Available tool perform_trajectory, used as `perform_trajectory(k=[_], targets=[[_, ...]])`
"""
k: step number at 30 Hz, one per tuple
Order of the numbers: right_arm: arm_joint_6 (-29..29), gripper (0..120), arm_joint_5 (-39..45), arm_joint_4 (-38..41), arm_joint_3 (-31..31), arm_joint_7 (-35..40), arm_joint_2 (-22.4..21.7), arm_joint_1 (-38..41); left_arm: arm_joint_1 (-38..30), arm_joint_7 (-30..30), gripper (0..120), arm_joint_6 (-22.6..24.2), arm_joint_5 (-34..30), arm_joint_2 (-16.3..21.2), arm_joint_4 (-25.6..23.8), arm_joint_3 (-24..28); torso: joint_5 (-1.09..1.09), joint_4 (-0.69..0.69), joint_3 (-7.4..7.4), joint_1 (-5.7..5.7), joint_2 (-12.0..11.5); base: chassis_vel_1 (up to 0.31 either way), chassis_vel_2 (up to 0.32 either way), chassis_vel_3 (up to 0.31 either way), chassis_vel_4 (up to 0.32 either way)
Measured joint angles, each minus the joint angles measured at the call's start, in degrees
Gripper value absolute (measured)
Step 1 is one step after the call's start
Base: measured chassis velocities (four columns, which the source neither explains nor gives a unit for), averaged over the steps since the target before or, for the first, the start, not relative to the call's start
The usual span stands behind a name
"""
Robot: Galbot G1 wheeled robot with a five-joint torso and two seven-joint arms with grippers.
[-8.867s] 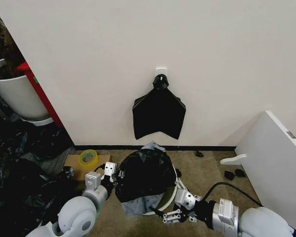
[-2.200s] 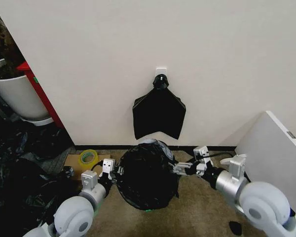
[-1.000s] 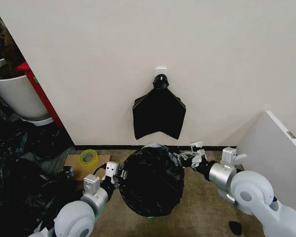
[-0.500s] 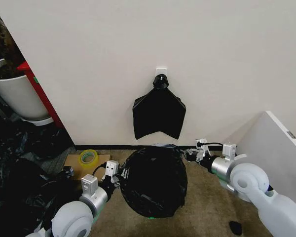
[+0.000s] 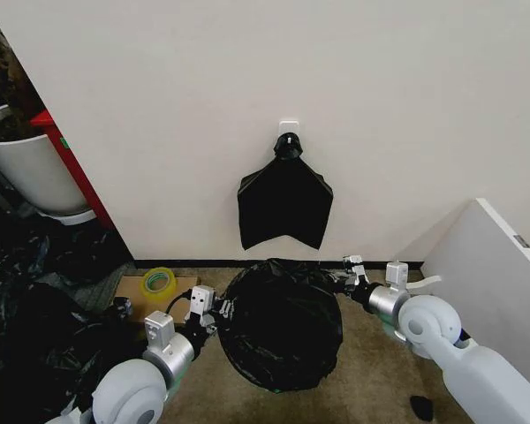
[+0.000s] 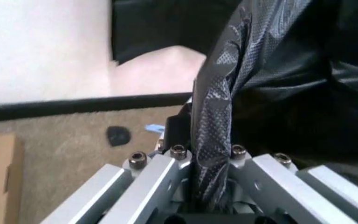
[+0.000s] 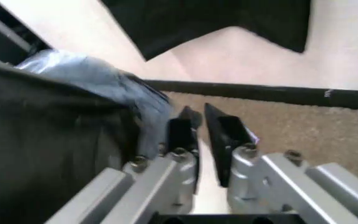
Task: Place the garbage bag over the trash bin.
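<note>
The glossy black garbage bag stands as a rounded dome on the carpet below the wall, and the trash bin is hidden under it. My left gripper is at the bag's left edge, and the left wrist view shows that gripper shut on a fold of the garbage bag. My right gripper sits at the bag's upper right edge. In the right wrist view my right gripper is open by a narrow gap with nothing between its fingers. The garbage bag's grey-black plastic lies just outside one finger.
A flat black bundle hangs on a wall hook above the bag. A yellow tape roll lies on cardboard at left, beside a heap of black plastic and a large white tub. A white panel leans at right.
My right arm has swung from the bag's front to its right rear, close to the wall. The bag has spread wider and lower into a full dome. My left gripper has hardly moved.
</note>
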Motion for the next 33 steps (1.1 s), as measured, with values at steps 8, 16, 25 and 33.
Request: perform_trajectory(k=[8, 16, 25, 33], targets=[[2.13, 41, -0.62, 2.40, 4.70, 3.67, 2.42, -4.60, -1.97, -5.15, 1, 3.63, -7.89, -1.11, 1.68, -0.80, 0.00, 0.00, -0.01, 0.00, 0.00, 0.000, 0.000, 0.000, 0.000], [1.94, 70, -5.65, 8.71, 5.81, 12.48, 6.80, -9.55, -5.68, -10.88, 1, 8.18, -20.63, -2.23, 3.61, -1.31, 0.00, -0.01, -0.01, 0.00, 0.00, 0.000, 0.000, 0.000, 0.000], [-2.00, 99, -19.34, 27.38, 3.01, 16.62, 11.90, -21.02, -11.48, -20.44, 1, 9.96, -26.07, -4.70, 7.47, 0.82, -0.01, 0.02, -0.01, 0.00, 0.00, 0.000, 0.000, 0.000, 0.000], [-3.35, 100, -10.32, 29.20, 5.26, 15.22, 13.72, -31.81, -13.68, -21.83, 1, 8.67, -27.20, -5.15, 8.70, -0.01, -0.01, 0.00, -0.01, 0.00, 0.00, 0.000, 0.000, 0.000, 0.000]])
